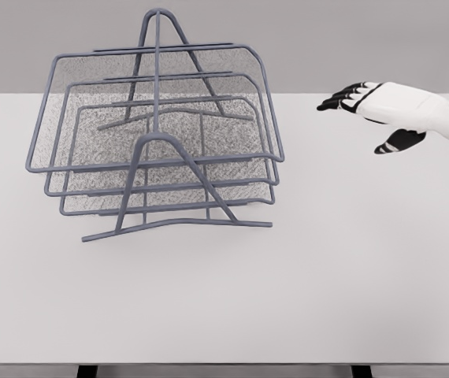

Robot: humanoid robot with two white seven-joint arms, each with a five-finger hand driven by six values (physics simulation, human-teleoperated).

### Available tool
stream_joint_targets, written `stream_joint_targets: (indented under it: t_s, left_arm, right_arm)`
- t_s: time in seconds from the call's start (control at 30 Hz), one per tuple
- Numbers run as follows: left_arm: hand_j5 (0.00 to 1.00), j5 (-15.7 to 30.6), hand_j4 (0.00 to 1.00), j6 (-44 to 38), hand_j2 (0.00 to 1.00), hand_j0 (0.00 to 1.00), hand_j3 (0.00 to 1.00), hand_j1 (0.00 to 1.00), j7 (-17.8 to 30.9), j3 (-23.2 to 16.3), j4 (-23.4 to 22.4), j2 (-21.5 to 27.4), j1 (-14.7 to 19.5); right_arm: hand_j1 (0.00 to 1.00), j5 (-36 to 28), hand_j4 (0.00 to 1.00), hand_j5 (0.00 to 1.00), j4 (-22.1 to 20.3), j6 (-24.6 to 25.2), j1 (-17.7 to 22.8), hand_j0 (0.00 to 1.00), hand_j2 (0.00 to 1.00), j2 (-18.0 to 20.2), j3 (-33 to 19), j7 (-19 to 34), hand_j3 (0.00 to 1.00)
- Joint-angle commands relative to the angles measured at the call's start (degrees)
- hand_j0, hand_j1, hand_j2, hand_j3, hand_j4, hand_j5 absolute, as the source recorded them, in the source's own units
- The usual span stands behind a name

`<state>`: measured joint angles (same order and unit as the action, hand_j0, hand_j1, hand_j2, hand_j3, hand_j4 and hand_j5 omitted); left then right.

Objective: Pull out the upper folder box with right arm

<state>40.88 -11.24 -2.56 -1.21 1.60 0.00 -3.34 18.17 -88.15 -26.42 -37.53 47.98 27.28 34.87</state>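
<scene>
Scanning from the left, we find the rack [157, 150] on the table [327, 276], its top tray [153, 110] seated above two lower ones. Well apart to its right, our right hand [370, 106] hovers, fingers extended, holding nothing.

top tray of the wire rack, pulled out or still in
Still in. The top tray sits stacked in line with the two trays below inside the rack; the right hand is open, off to its right, not touching it.
</scene>
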Motion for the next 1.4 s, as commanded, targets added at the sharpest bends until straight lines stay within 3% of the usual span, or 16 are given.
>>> stream_joint_targets:
  t_s: [0.0, 0.03, 0.07, 0.17, 0.33, 0.8, 0.97, 1.37]
  left_arm:
    - [1.00, -0.01, 1.00, -0.01, 1.00, 1.00, 1.00, 1.00, 0.01, -0.02, -0.02, 0.00, 0.00]
    - [1.00, -0.01, 1.00, -0.01, 1.00, 1.00, 1.00, 1.00, 0.01, -0.02, -0.02, 0.00, 0.00]
    - [1.00, -0.01, 1.00, -0.01, 1.00, 1.00, 1.00, 1.00, 0.01, -0.02, -0.02, 0.00, 0.00]
    - [1.00, -0.01, 1.00, 0.08, 1.00, 1.00, 1.00, 1.00, 0.01, -0.02, -0.02, 0.00, 0.00]
    - [1.00, -0.01, 1.00, -0.01, 1.00, 1.00, 1.00, 1.00, 0.01, -0.02, -0.02, 0.00, 0.00]
    - [1.00, -0.01, 1.00, -0.01, 1.00, 1.00, 1.00, 1.00, 0.01, -0.02, -0.02, 0.00, 0.00]
    - [1.00, -0.01, 1.00, 0.08, 1.00, 1.00, 1.00, 1.00, 0.01, -0.02, -0.02, 0.00, 0.00]
    - [1.00, -0.01, 1.00, 0.08, 1.00, 1.00, 1.00, 1.00, 0.01, -0.02, -0.02, 0.00, 0.00]
  right_arm:
    - [1.00, 0.11, 1.00, 1.00, -1.15, 0.14, -0.18, 1.00, 1.00, 0.27, 0.67, 0.13, 1.00]
    - [1.00, 0.38, 1.00, 1.00, -1.23, 0.23, -1.14, 1.00, 1.00, -2.89, 0.58, 0.13, 1.00]
    - [1.00, 6.17, 1.00, 1.00, -1.15, -0.21, -2.37, 1.00, 1.00, -5.00, 0.58, 0.13, 1.00]
    - [1.00, 6.53, 1.00, 1.00, -1.41, -0.91, -5.89, 1.00, 1.00, -12.30, 3.04, 0.13, 1.00]
    - [1.00, 6.44, 1.00, 1.00, -2.90, -4.07, -5.19, 1.00, 1.00, -11.95, 3.92, 0.13, 1.00]
    - [1.00, 7.14, 1.00, 1.00, -0.44, -4.07, -0.26, 1.00, 1.00, -12.30, 5.15, 0.13, 1.00]
    - [1.00, 7.06, 1.00, 1.00, -0.88, -4.25, -1.14, 1.00, 1.00, -7.11, 4.63, 0.13, 1.00]
    - [1.00, 6.26, 1.00, 1.00, -0.09, -8.58, 2.19, 1.00, 1.00, 4.75, -0.82, 0.13, 1.00]
